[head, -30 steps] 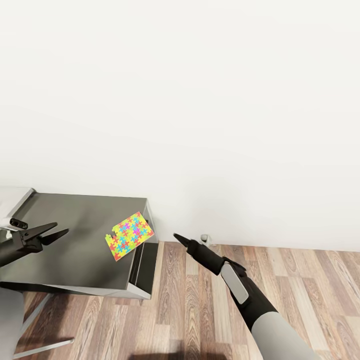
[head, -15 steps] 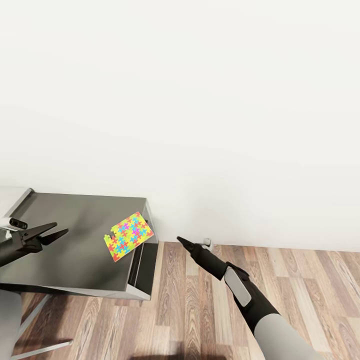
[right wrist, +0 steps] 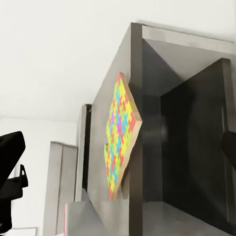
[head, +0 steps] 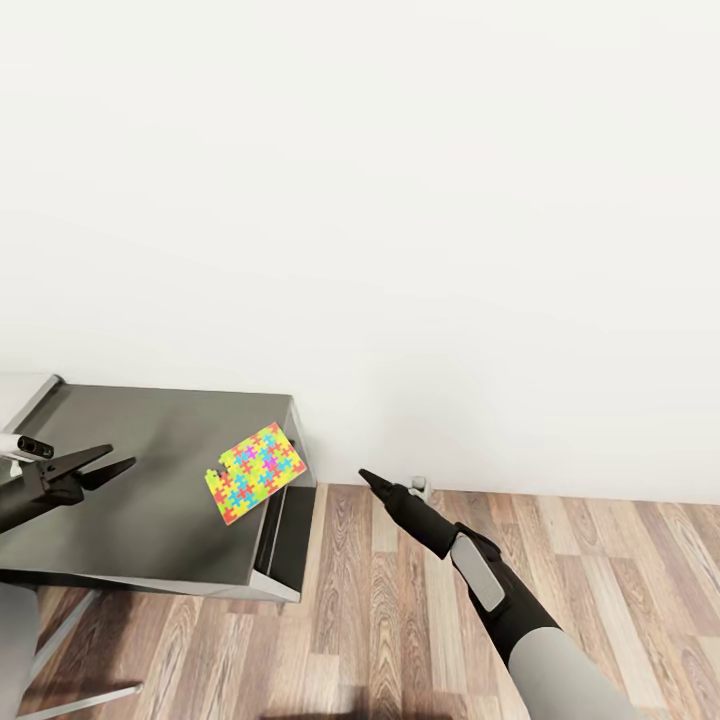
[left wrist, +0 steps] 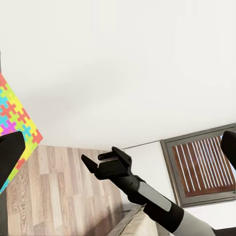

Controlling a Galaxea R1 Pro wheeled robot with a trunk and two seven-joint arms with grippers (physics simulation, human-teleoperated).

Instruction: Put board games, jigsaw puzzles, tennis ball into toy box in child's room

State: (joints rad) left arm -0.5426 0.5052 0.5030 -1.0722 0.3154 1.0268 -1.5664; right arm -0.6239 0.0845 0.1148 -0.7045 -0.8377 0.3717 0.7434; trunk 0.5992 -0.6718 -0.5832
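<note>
The jigsaw puzzle (head: 254,472) now lies in the same place on the table as it did a second ago, and the right gripper (head: 366,478) has drawn back a little toward the wall side. The puzzle is a thin flat rectangle made of small hooked pieces in yellow, pink, blue, green and orange. It lies flat near the far right corner of the dark grey top, which looks smooth and a bit shiny. The left gripper (head: 112,462) hovers over the left part of that top with its two pointed black fingers spread apart, holding nothing. The right gripper hangs over the striped wooden floor (head: 420,610) beside the table, its fingers also apart and empty. Behind everything stands a plain white wall (head: 400,220).
</note>
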